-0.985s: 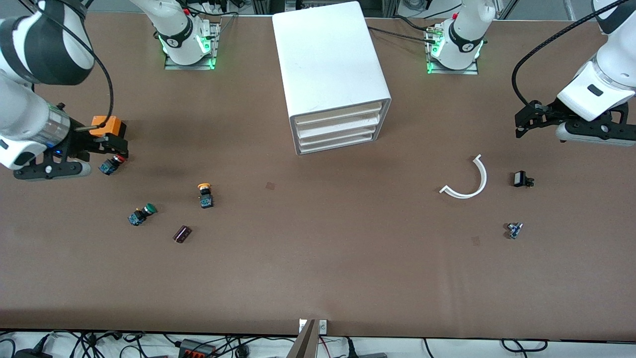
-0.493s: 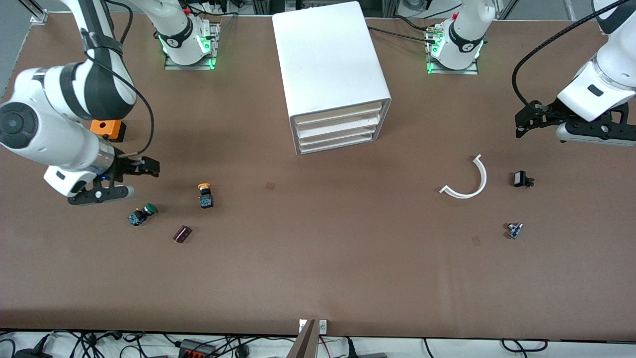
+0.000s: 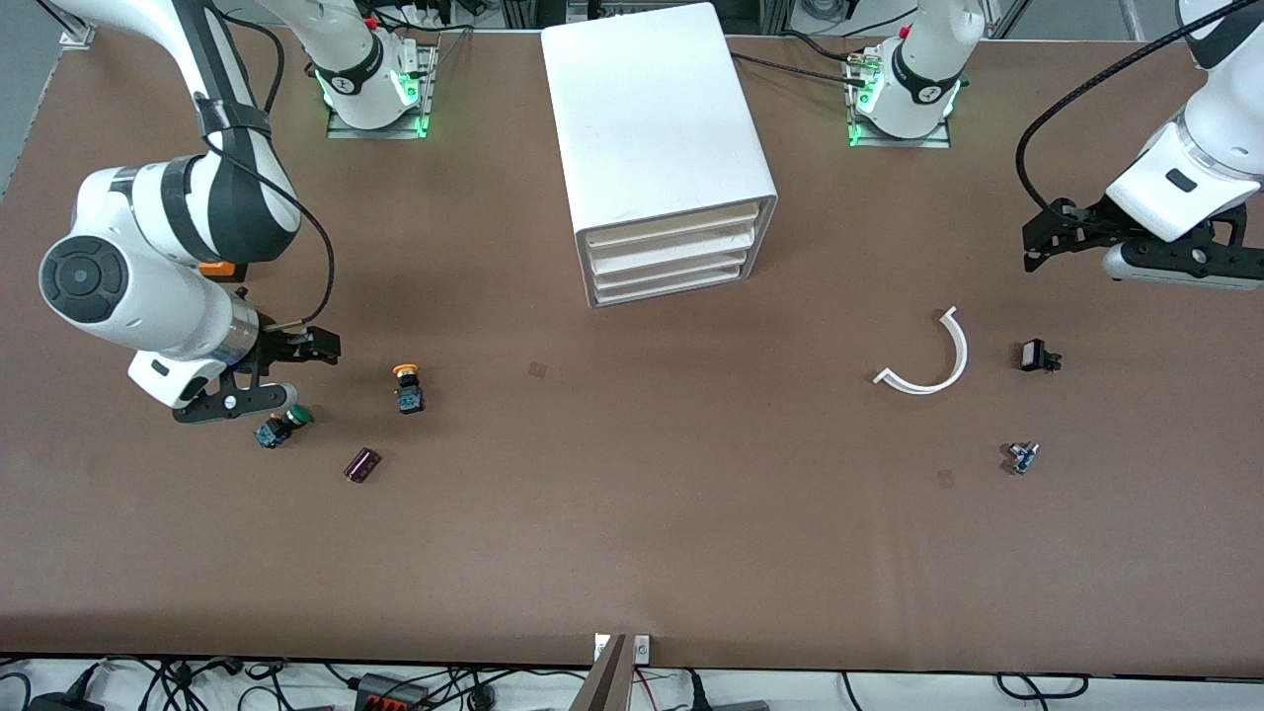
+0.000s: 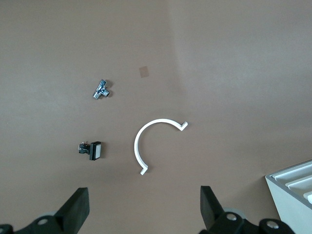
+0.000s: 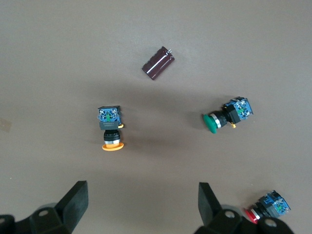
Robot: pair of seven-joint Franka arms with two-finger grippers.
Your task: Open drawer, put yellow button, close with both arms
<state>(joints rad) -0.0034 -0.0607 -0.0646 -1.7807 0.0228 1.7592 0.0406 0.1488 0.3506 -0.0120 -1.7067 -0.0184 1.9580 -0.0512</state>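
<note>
Right gripper (image 3: 314, 348) hangs over the worktop (image 3: 632, 533) near the green button (image 3: 281, 426), jaws spread, holding nothing. The yellow button (image 3: 406, 386) lies just beside that, toward the cabinet (image 3: 657, 148); its top drawer (image 3: 671, 225) looks shut, I think. Left gripper (image 3: 1035, 243) waits, jaws wide, empty, above the white arc (image 3: 933, 355).

— What is different from a second ago?

— Only the right arm. Its right hand (image 3: 318, 346) moves away from the right arm's end of the desk, off the red button, and now hangs over the bare desk (image 3: 632, 513) close to the green button (image 3: 280, 427), with the yellow button (image 3: 406, 386) just beside.

— Anything covered or uncovered?

— The arm now hides most of the orange block (image 3: 219, 267); the red button (image 5: 267, 208) shows only in the right wrist view.
</note>
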